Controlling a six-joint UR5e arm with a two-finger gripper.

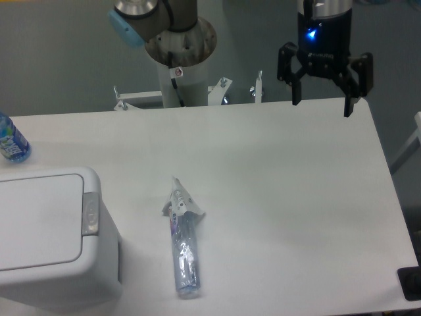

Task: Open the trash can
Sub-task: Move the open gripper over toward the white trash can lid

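Nearest the camera, at about 8 o'clock on the surface (276, 184), the trash can (52, 237) is seen with its flat lid (36, 220) down and its grey push-button strip (91, 212) along the right edge of the lid. Just beside it, toward 6 o'clock, a crushed clear bottle (184, 253) is laid lengthwise, apart from the bin. At 10 o'clock a blue-labelled bottle (12, 141) is cut off by the frame edge.

At about 1 o'clock the end effector (324, 102) is held above the far edge of the surface, its 2 fingers spread wide and nothing gripped. It is well apart from the trash can, so the task is judged not yet begun.

Several failures can be foreseen. If the strip is pressed with the fingers spread, it may be straddled or missed, since it is narrow. If the press is made off-centre or at a slant, the light bin may be tipped or pushed toward the near edge. If a low path is taken across the surface, the crushed bottle could be struck and rolled against the bin.
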